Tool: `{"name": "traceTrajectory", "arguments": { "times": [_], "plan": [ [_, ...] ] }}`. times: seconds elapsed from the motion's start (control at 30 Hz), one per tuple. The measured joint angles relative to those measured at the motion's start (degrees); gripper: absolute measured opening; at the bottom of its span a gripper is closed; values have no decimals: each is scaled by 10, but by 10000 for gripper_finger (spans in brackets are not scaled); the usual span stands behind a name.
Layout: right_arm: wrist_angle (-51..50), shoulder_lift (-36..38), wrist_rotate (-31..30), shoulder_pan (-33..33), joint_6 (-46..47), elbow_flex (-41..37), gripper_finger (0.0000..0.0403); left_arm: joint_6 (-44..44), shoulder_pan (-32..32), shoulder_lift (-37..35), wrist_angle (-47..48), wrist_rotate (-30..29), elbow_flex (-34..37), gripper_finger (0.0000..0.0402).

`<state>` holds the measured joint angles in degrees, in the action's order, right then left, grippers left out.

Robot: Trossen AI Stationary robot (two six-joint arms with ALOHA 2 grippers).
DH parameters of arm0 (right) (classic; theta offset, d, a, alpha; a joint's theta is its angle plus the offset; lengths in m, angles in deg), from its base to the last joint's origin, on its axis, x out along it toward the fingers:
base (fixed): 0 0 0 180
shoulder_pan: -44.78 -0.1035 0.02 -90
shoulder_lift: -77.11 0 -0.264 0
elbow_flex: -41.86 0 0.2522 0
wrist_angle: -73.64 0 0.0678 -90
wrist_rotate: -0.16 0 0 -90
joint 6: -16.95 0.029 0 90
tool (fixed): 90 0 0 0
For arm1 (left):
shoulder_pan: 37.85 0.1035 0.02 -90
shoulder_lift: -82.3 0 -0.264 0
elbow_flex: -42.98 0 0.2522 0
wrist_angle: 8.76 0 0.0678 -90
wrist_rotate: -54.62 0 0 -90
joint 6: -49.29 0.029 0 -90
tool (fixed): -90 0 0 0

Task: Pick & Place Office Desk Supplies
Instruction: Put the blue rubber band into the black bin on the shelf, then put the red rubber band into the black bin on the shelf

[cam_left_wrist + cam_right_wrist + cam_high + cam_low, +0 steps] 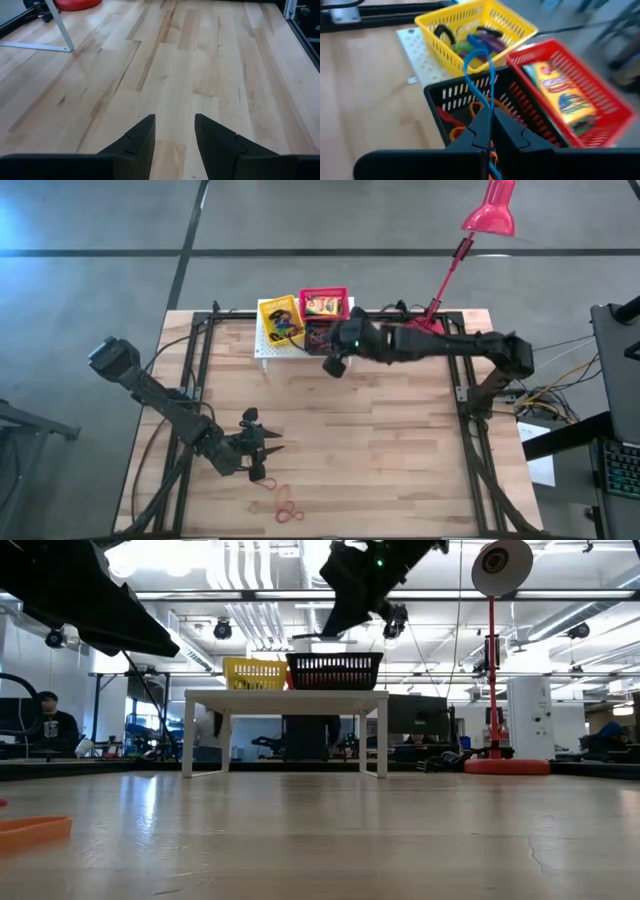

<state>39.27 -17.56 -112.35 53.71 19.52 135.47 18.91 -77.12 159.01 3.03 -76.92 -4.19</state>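
Observation:
My right gripper (490, 117) is shut on a blue elastic loop (479, 75) and hangs over the black mesh basket (470, 95), which holds red and orange loops. Beside it stand a yellow basket (470, 25) with several loops and a red basket (580, 80) holding a crayon box (560, 92). In the high view the right gripper (335, 366) is at the baskets' near side. My left gripper (175, 122) is open low over bare wood near the table's front left (268, 448). Red loops (288, 509) lie on the table near it. My right gripper pinches the blue loop between its two fingers at one end of the loop (489, 107). The rest of the loop stands out past the fingertips as a narrow slack bow, lifted clear above the black basket. The fingers slant downward toward the table's left side.
The three baskets stand on a small white raised shelf (285, 698) at the table's far edge. A red desk lamp (490, 215) rises at the far right, its base (505, 765) on the table. An orange loop (35, 828) lies near the front edge. People sit in the room beyond.

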Motion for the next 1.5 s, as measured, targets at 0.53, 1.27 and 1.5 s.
{"name": "traceTrajectory", "arguments": {
  "times": [0.53, 1.27, 1.5],
  "plan": [
    [-67, 12, 80, 50, 4, 2, 142, 0, 0, 0, 0, 0, 0, 140],
    [142, 64, -102, -362, 209, -183, 127, 242, 17, 0, -9, 183, -31, 140],
    [404, -31, -123, -449, 199, -248, 115, 269, 3, 0, 64, 352, -42, 140]
  ]
}}
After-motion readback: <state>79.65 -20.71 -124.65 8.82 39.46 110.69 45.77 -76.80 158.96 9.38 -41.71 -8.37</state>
